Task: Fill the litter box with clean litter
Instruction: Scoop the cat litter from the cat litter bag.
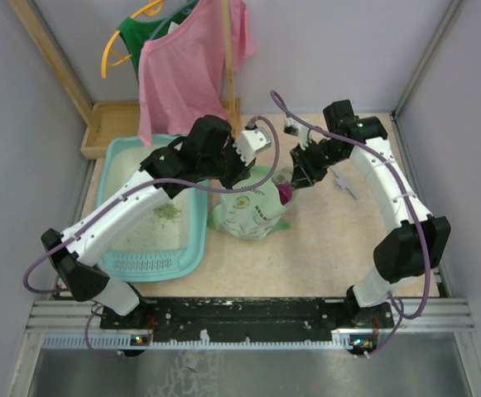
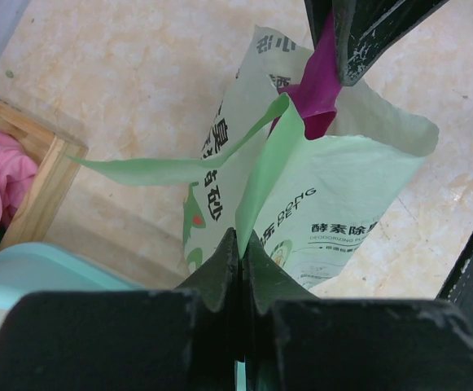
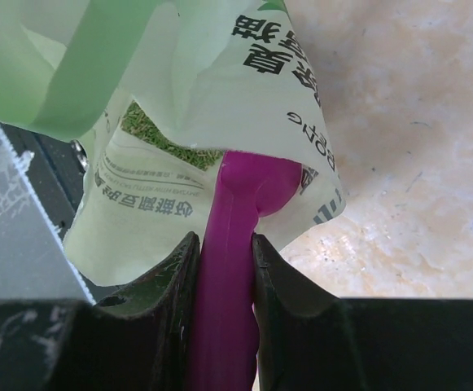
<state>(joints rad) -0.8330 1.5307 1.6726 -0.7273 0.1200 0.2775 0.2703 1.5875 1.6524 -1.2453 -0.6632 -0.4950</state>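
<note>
The light-teal litter box (image 1: 153,265) lies at the left, with a thin patch of green clean litter (image 1: 167,212) on its whitish base. A pale green printed bag (image 1: 252,211) stands just right of it. My left gripper (image 1: 248,169) is shut on the bag's top edge (image 2: 256,183), with its fingertips (image 2: 242,236) pinching the film. My right gripper (image 1: 294,184) is shut on a magenta scoop's handle (image 3: 226,244), and the scoop's head (image 3: 256,187) dips into the bag's mouth. Green granules (image 3: 151,126) show inside the bag. The scoop also shows in the left wrist view (image 2: 317,90).
A wooden tray (image 1: 108,124) sits behind the litter box. A pink shirt (image 1: 186,66) and a green garment on a yellow hanger (image 1: 112,54) hang over the back left. A small white object (image 1: 345,186) lies right of the bag. Walls close in both sides.
</note>
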